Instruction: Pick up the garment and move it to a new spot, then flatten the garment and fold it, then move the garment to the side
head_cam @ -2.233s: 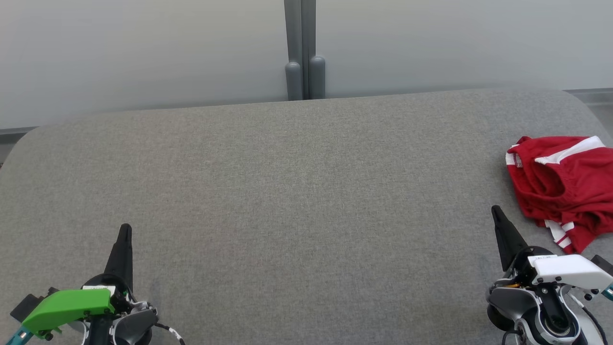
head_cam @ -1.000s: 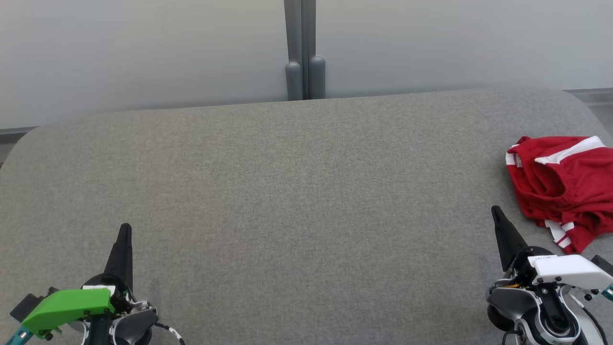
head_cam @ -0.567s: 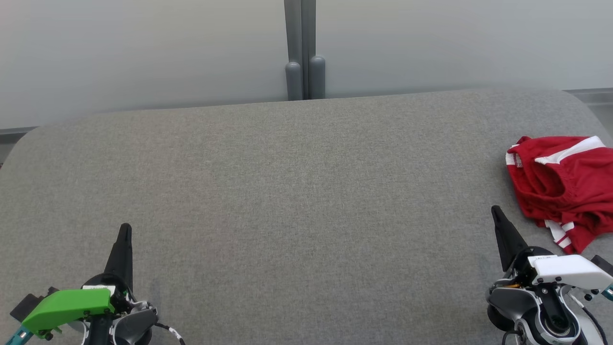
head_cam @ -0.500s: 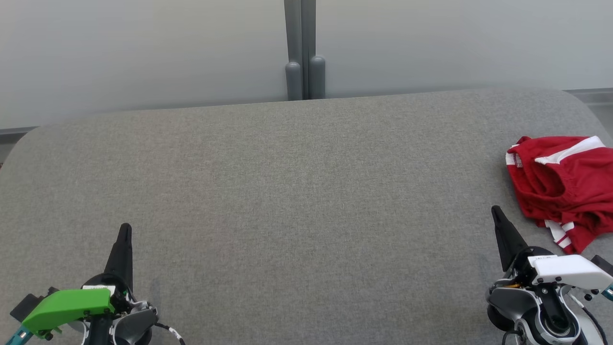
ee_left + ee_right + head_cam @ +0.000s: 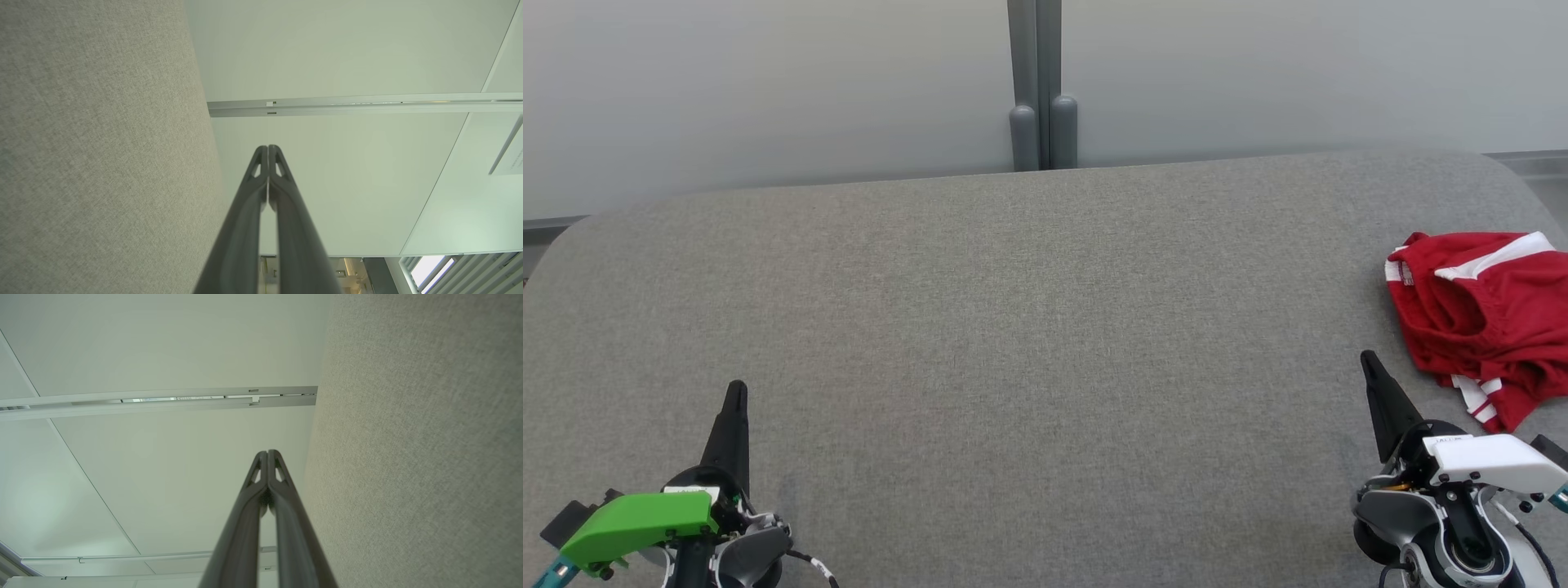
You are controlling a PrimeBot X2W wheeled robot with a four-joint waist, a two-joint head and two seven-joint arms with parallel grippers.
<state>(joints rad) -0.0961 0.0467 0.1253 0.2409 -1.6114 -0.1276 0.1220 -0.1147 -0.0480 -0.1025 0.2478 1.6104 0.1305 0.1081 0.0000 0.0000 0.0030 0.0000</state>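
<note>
Garment (image 5: 1474, 322), red, lies crumpled on the grey fabric surface (image 5: 1029, 327); left gripper (image 5: 737, 389) and right gripper (image 5: 1367, 359) pressed together, empty.

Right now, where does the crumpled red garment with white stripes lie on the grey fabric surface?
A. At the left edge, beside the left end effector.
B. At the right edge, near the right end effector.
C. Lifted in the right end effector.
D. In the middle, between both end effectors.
B: the crumpled red garment with white stripes lies at the right edge of the grey fabric surface, apart from the shut right end effector.
</note>
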